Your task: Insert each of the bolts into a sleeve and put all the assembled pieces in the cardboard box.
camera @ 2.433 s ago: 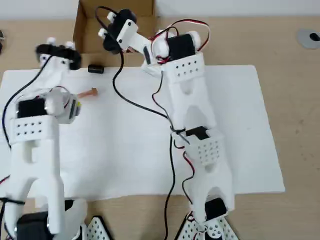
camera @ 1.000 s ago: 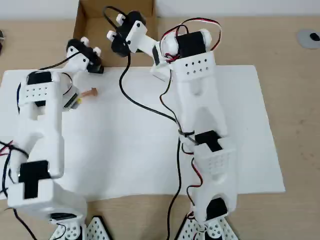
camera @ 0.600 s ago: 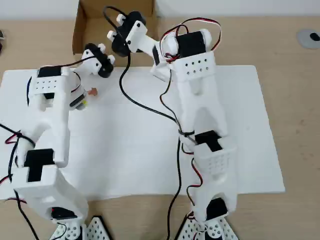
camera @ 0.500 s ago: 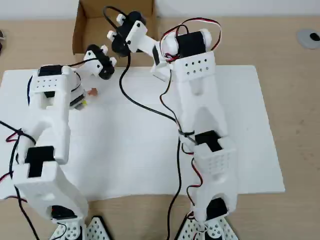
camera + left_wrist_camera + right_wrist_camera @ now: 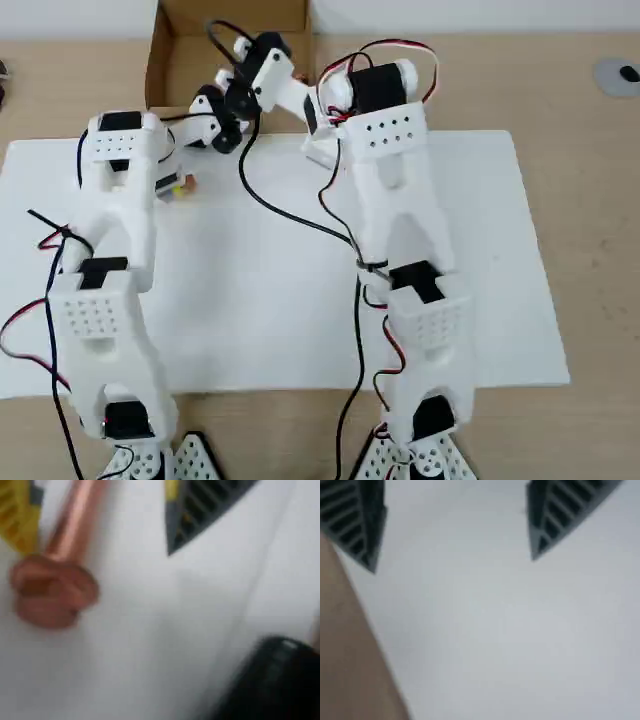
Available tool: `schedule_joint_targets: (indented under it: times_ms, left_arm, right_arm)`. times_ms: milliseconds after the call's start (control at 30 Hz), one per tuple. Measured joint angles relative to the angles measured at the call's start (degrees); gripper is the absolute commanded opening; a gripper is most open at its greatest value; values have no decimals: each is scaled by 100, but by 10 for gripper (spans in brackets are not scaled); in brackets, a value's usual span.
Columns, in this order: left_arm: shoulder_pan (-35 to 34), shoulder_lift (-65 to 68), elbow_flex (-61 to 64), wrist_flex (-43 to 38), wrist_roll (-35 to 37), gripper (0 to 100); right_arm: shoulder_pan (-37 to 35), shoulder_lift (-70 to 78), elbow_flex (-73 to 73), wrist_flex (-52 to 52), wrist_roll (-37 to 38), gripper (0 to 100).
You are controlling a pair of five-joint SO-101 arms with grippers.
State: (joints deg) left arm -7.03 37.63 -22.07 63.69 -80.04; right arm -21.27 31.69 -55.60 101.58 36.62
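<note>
A copper bolt point(image 5: 186, 183) with a flanged head lies on the white sheet point(image 5: 260, 290) near its far left edge. My left gripper point(image 5: 177, 187) is down at the bolt. In the left wrist view the bolt point(image 5: 50, 590) lies between the open fingers of the left gripper point(image 5: 95, 550), its shaft close against the yellow finger point(image 5: 20, 515). A black sleeve point(image 5: 270, 680) sits a short way off on the sheet. My right gripper point(image 5: 316, 148) hangs open over the sheet's far edge; the right gripper point(image 5: 452, 560) holds nothing. The cardboard box point(image 5: 160, 60) stands at the back left.
The left arm's black wrist head point(image 5: 222, 120) and the right arm's point(image 5: 250, 75) are close together by the box's front edge. Cables point(image 5: 290, 215) trail across the sheet. A grey disc point(image 5: 617, 75) lies at the table's far right.
My left arm has stretched forward and swung right, bringing its gripper down around the bolt. The right arm has barely moved.
</note>
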Motion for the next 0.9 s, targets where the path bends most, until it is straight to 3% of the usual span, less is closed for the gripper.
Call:
schedule_joint_targets:
  times_ms: [167,500,900]
  left_arm:
    - [114,343,-598,167,290,178]
    - [440,378,-932,1389,352,178]
    - [422,378,-844,1363,369,168]
  right_arm:
    - [0,0,88,0,0,239]
    - [0,0,105,0,0,239]
    - [0,0,105,0,0,239]
